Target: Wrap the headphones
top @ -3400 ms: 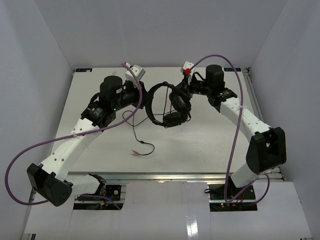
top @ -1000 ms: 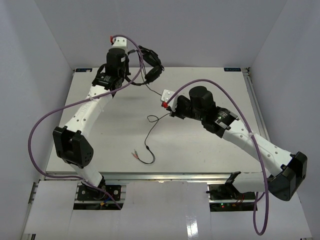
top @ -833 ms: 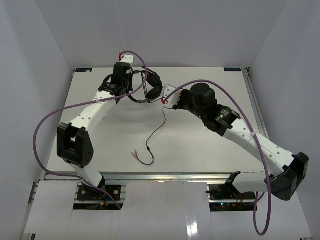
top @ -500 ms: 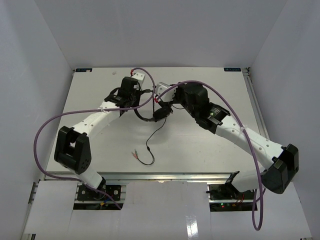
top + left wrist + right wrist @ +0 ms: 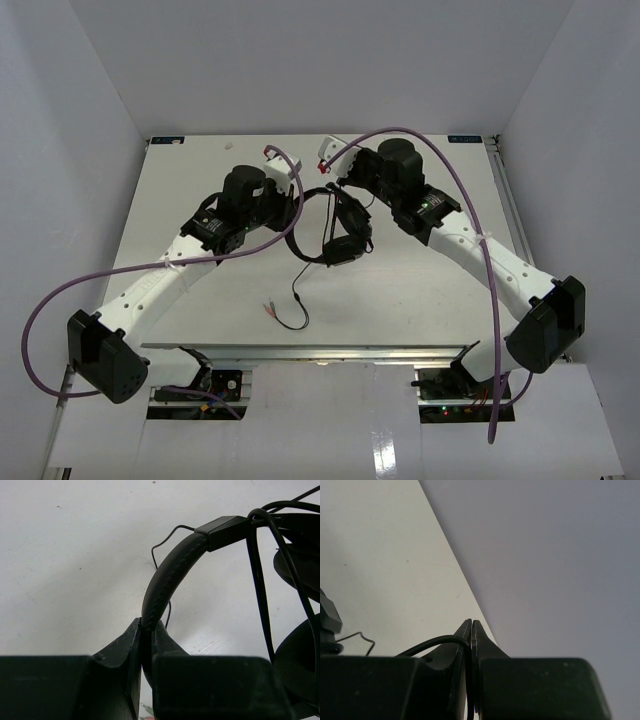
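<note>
Reaching in from the near left corner, the left arm (image 5: 150, 285) stretches high above the worktop (image 5: 420, 290). Its left claw (image 5: 146, 630) is clenched on the padded headband (image 5: 167, 580) of the headphones (image 5: 345, 245). The ear cups (image 5: 300, 665) sit just right of that claw; whether they touch the surface I cannot tell. The right arm (image 5: 480, 255) arches from the near right and bends back toward the middle. The right claw (image 5: 471, 628) is pinched tight on the thin black cable (image 5: 432, 642), just beyond the cups. The cable's coloured plugs (image 5: 270, 306) lie on the white worktop, well apart from both claws. Pale grey walls (image 5: 80, 90) enclose three sides. Purple robot cables (image 5: 470, 200) loop off each arm.
</note>
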### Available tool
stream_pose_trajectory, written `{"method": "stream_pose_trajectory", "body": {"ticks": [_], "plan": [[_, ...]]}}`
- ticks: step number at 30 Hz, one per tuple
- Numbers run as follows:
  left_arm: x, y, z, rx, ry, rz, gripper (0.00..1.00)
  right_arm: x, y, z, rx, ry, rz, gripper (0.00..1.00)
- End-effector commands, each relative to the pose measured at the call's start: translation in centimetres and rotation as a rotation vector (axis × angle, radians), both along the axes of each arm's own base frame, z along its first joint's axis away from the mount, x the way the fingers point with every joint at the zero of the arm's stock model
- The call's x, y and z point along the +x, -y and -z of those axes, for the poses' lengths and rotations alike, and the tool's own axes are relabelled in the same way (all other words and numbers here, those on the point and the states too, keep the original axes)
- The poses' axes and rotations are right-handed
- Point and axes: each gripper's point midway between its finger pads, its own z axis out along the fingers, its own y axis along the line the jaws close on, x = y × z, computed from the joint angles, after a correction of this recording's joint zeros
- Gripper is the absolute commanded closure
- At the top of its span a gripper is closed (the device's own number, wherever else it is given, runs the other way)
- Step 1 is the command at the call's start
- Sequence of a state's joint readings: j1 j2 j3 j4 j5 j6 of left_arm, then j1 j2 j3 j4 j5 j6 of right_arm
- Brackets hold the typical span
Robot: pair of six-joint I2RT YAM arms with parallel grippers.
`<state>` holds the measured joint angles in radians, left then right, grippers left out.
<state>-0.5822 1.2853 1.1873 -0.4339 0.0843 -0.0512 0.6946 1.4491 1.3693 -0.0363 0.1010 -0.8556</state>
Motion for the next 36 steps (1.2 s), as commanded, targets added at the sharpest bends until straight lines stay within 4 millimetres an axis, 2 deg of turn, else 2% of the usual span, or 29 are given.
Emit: {"method": "stream_pose_trajectory", "body": {"ticks": [1,3,7,11,13,16,20,25,30,32,36], "plan": [[-3.3,1.6,2.1,-0.004,-0.095,0.138,1.0,-0.6,-2.0,-5.4,0.184,0.015,-0.113,0.92],[-3.4,1.7,2.4,-0.003,-0.103,0.144,1.0,-0.8,-2.4,-5.0,0.175,-0.018,-0.135,0.92],[-3.5,2.3,2.6,-0.002,-0.112,0.16,1.0,-1.1,-3.5,-5.9,0.197,-0.039,-0.185,0.92],[-3.7,3.0,1.4,-0.027,-0.099,0.177,1.0,-0.8,-4.0,-4.2,0.19,-0.082,-0.188,0.92],[-4.1,3.4,0.6,-0.043,-0.09,0.195,1.0,-0.3,-4.0,-2.5,0.177,-0.111,-0.175,0.92],[-4.6,3.7,-0.8,-0.06,-0.063,0.211,1.0,0.6,-3.9,-1.1,0.195,-0.162,-0.159,0.92],[-5.2,3.5,-2.4,-0.074,-0.034,0.212,1.0,2.5,-2.6,-0.9,0.238,-0.205,-0.117,0.92],[-5.1,2.8,-5.0,-0.093,0.02,0.181,1.0,3.8,0.6,-0.2,0.308,-0.275,-0.072,0.92],[-4.7,2.7,-6.7,-0.102,0.049,0.161,1.0,3.2,2.4,0.8,0.351,-0.318,-0.069,0.92],[-4.6,2.9,-7.0,-0.11,0.048,0.162,1.0,2.7,2.6,0.9,0.36,-0.322,-0.078,0.92],[-4.4,3.4,-9.3,-0.15,0.075,0.168,1.0,2.1,2.5,1.9,0.382,-0.357,-0.109,0.92]]}}
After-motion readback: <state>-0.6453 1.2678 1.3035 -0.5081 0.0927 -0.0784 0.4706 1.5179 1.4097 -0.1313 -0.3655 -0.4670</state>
